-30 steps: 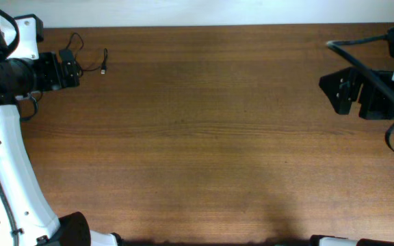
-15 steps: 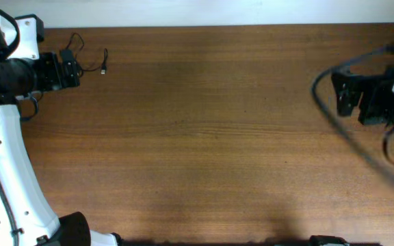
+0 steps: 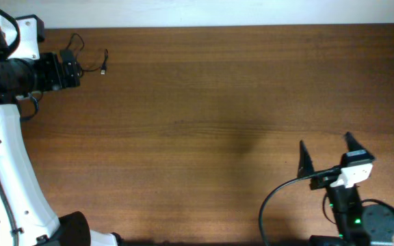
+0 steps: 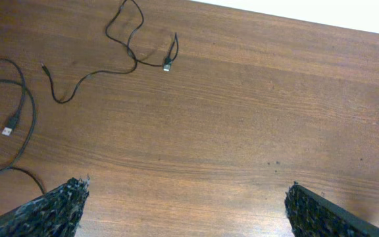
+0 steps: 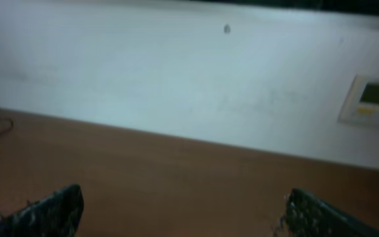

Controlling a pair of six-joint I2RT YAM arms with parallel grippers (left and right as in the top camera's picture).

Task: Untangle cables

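Cables (image 4: 135, 61): thin black cords, lying loose and seemingly separate at the bench's far left corner.
Left gripper (image 4: 186, 210): high above the table, jaws spread wide, empty, probably ready to pick.
Right gripper (image 3: 327, 156): near edge, right side, jaws wide, empty, still moving.

No legible text or labels anywhere, wall panel (image 5: 372, 100) display too blurred
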